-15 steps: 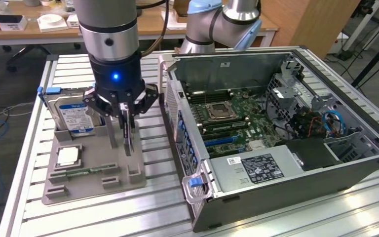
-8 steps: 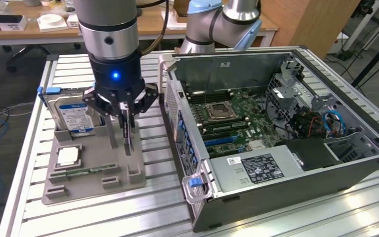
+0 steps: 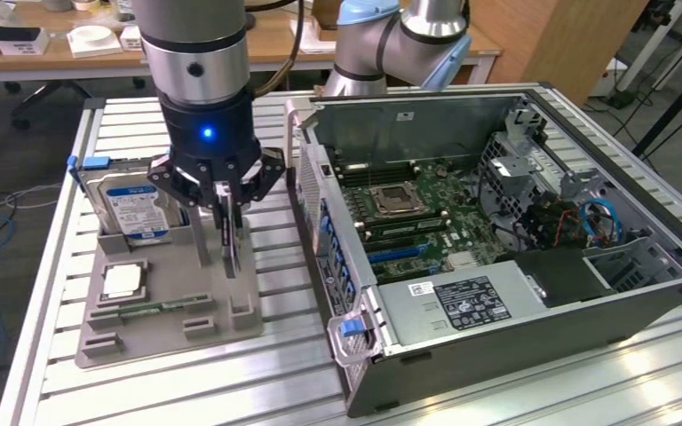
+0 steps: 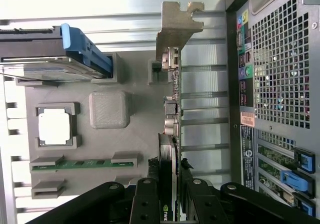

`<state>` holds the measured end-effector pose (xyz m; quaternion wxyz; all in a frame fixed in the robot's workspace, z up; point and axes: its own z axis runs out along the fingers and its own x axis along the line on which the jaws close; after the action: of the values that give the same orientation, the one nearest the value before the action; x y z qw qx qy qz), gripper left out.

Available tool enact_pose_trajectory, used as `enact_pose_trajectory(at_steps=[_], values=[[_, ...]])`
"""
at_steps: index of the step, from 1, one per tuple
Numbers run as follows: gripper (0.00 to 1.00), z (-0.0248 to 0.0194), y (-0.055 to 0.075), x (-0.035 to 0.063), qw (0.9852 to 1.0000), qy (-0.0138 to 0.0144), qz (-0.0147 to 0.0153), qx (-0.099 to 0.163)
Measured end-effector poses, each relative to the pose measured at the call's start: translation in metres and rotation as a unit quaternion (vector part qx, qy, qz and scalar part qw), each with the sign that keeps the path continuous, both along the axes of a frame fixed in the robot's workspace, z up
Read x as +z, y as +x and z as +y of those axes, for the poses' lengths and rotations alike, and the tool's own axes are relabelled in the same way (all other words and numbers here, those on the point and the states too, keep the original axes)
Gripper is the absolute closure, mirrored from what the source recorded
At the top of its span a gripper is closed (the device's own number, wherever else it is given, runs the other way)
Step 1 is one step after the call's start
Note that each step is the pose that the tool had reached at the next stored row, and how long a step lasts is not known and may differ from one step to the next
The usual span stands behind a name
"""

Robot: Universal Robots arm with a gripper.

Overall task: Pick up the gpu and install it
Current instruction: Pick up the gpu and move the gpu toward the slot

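Exterior view: gripper (image 3: 225, 206) closed on the gpu (image 3: 231, 248), which stands on edge at the gray holder (image 3: 170, 280), beside the open computer case (image 3: 531, 355). Hard drive (image 3: 134, 209) has a blue-white label (text unreadable).

Wrist view: fingers (image 4: 149, 199) clamp the gpu (image 4: 170, 134), seen edge-on, silver bracket (image 4: 176, 28) at its far end. Case stickers illegible.

You cannot read any words here. The hard drive (image 3: 114, 185) has a blue and white label (image 3: 139, 216), and the silver box (image 3: 403, 312) in the computer case (image 3: 531, 366) has a black label (image 3: 474, 300) with white print, but the letters are too small. The gpu (image 4: 171, 119) has a little green and white mark (image 4: 164, 216) that you cannot make out.
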<state>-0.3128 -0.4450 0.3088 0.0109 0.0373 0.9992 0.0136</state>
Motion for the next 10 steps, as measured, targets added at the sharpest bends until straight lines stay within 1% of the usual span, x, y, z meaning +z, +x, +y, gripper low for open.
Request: enact_pose_trajectory(at_steps=[10], values=[[0.73, 0.0, 0.0, 0.004, 1.0, -0.0002, 0.0, 0.0]])
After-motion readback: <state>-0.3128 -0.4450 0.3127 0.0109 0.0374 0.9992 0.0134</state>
